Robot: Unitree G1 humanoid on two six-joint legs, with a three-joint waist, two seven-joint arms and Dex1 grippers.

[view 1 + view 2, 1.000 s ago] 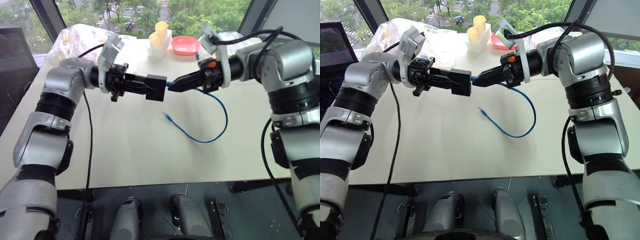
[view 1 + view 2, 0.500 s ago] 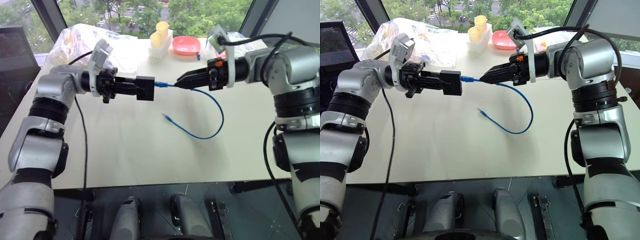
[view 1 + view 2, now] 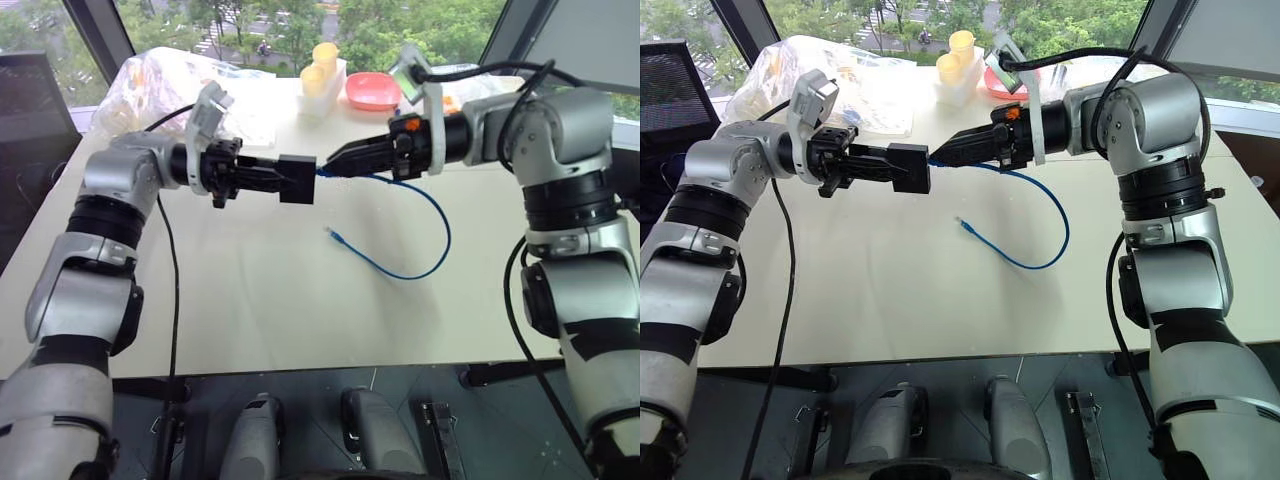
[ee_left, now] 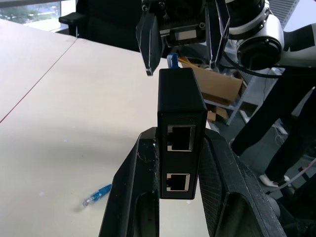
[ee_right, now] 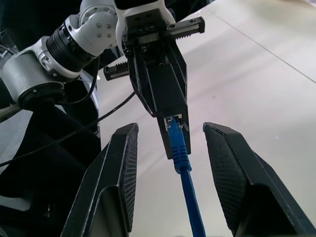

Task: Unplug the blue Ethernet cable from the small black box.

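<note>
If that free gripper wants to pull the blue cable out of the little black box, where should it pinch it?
Probably on the plug boot, right where the blue cable enters the small black box. Come straight along the cable, from the side opposite the left gripper holding the box. The right gripper already straddles that stiffer, thicker part, open.

Left gripper (image 4: 180, 170) clamps small black box (image 4: 180, 118), two ports showing.

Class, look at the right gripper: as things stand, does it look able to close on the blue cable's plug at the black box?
Probably yes. The right gripper is open, its fingers either side of the blue Ethernet cable just behind the plug, which sits in the small black box held by the left gripper. Nothing lies between.
</note>
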